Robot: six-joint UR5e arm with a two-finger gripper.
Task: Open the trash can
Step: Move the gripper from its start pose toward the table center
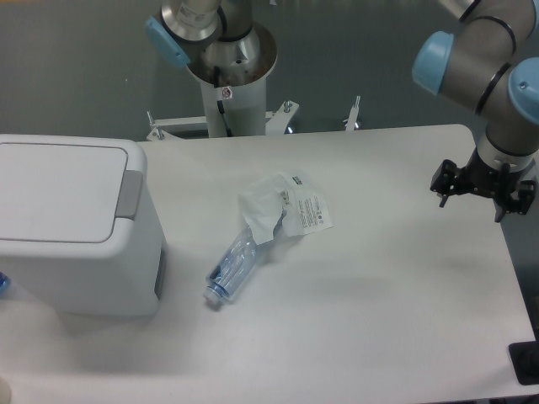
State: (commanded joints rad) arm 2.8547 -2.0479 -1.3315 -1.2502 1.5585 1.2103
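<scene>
One trash can: big white boxy plastic bin (72,252) with round corners, flat lid shut, grey push tab (130,194), at table's left edge.
One bottle: clear crushed plastic (232,268), mid-table.
One gripper: black two-finger gripper (482,187), far right, cannot tell if open.

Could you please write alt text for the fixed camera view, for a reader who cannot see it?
A large white trash can with its flat lid closed and a grey push tab stands at the left of a white table. The robot's gripper hangs far off at the right edge. Between them lies a crushed clear bottle with a loose white label.
</scene>
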